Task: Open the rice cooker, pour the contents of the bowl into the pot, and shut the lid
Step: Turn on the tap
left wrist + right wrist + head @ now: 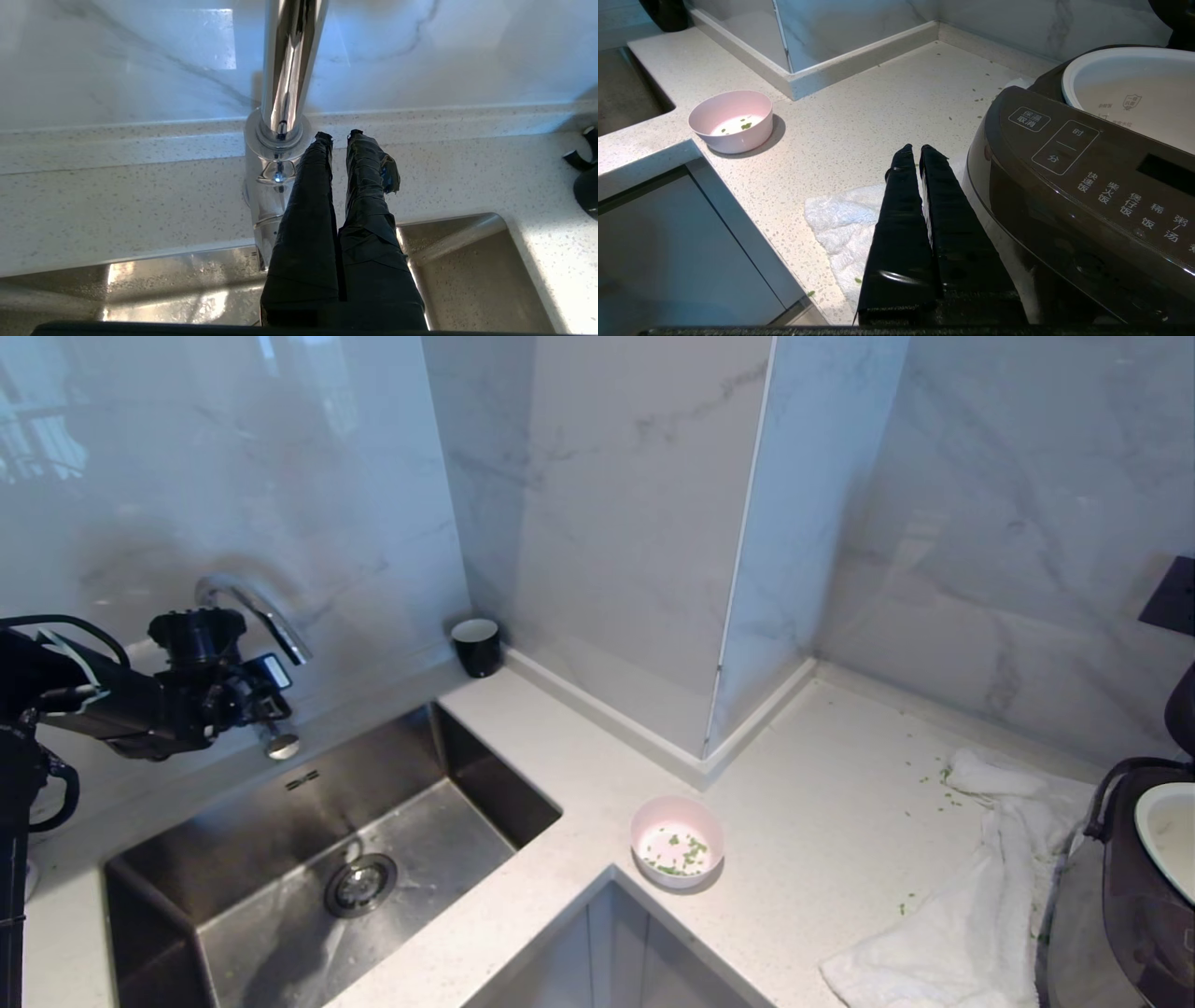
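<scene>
Reach comes first: the bowl (pixel 677 841) sits on the counter corner between the sink (pixel 280 859) and the rice cooker (pixel 1134 905), whose pot (pixel 1167 826) shows uncovered. The left gripper (pixel 337 136) hangs well away, over the sink by the tap (pixel 285 70). Best to swing it across low and slow, then take the bowl by its rim, level (green bits (pixel 686 852) spill easily; some already dot the counter). Its fingers stand close together, a slim gap between, holding nothing. The right gripper (pixel 914 150) rests pressed together and empty beside the cooker, above a white towel (pixel 840 224).
</scene>
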Robot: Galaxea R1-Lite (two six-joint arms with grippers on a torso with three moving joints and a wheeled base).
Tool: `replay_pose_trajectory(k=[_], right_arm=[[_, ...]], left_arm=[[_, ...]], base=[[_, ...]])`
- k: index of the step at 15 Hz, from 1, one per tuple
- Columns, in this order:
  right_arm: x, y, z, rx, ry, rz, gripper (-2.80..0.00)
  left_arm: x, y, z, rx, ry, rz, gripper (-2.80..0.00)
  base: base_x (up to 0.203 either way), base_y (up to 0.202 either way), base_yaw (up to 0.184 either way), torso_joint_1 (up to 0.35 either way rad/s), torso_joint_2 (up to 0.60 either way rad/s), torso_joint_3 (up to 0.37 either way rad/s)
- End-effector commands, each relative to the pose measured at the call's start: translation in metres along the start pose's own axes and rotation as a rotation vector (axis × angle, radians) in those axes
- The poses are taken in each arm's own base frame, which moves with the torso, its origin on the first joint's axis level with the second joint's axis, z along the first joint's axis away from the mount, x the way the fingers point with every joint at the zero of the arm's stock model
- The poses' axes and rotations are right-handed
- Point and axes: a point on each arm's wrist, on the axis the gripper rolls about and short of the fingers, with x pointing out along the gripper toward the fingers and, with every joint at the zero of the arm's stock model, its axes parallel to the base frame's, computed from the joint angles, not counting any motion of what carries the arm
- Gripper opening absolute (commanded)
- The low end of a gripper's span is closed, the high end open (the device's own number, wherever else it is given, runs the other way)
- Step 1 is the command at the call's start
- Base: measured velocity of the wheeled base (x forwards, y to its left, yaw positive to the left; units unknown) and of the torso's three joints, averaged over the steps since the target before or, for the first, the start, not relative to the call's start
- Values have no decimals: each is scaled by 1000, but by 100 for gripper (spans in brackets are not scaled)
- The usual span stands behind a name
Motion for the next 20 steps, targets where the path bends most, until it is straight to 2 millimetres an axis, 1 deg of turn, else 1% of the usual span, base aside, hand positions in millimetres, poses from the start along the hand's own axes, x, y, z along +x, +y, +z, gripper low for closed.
replay_pose_trajectory(k=[1,6,15,20], right_arm=[[0,0,0,-1,2,1,-280],[0,0,0,-1,2,1,-280],[0,0,0,0,2,1,-280],[0,0,0,-1,3,1,-280]], left_arm=[[3,-1,-4,0,4,2,-280],[6,1,-10,8,17,6,-280],[4,1,-7,8,13,6,-280],[3,-1,-9,11,18,3,-280]], base=[[0,0,0,0,0,0],[0,0,0,0,0,0],[0,0,0,0,0,0],[0,0,0,0,0,0]])
